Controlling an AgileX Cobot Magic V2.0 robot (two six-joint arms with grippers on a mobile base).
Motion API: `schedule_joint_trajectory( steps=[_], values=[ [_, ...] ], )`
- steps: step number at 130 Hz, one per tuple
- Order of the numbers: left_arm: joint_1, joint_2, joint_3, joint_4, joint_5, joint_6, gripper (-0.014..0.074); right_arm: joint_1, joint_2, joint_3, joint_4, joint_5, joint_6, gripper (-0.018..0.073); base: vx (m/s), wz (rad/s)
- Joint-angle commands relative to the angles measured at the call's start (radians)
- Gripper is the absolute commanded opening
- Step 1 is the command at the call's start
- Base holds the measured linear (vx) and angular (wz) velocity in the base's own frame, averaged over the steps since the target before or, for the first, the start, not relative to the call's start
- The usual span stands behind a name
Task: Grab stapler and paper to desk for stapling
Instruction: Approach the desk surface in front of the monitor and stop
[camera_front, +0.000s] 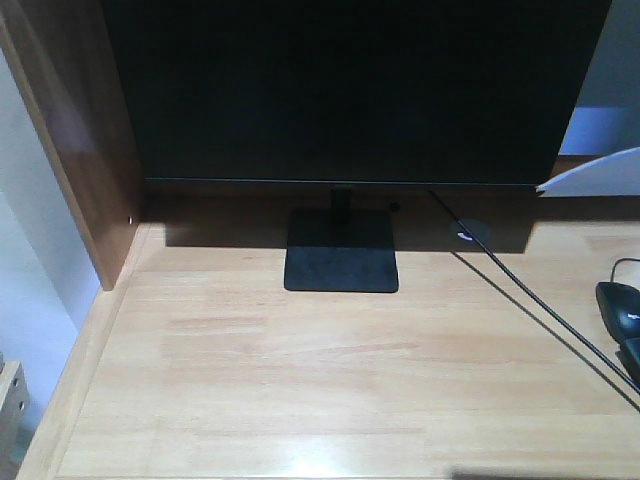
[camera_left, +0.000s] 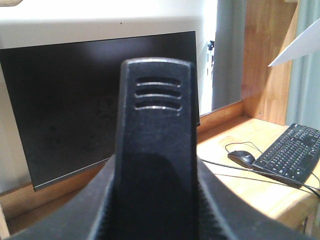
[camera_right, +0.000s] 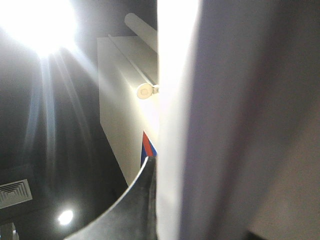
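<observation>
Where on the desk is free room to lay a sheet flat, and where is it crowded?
Free: the bare desk in front of the monitor base, between the side panel and the cable. Crowded: the right edge, with cable and mouse. The paper hangs above it.

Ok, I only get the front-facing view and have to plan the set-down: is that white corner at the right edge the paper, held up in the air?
Observer: Yes. The right wrist view shows the paper running edge-on right beside the right hand, with ceiling lights behind it.
Operator: And the stapler? I can't see it anywhere.
Observer: In the left wrist view a black ribbed body, seemingly the stapler, stands gripped in the left hand.
</observation>
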Motion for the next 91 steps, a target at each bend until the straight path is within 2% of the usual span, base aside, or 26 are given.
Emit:
schedule_joint_trajectory(
  steps=[1, 91],
  values=[
    [-0.004, 0.017, -0.023, -0.010, -0.117, 0.000, -0.0006, 0.000, 0.013, -0.028, -0.009, -0.041, -0.009, -0.0006, 0.06, -0.02],
    [-0.004, 0.017, -0.023, -0.010, -0.117, 0.000, -0.0006, 0.000, 0.013, -0.028, -0.009, -0.041, -0.009, -0.0006, 0.02, -0.01]
  ],
)
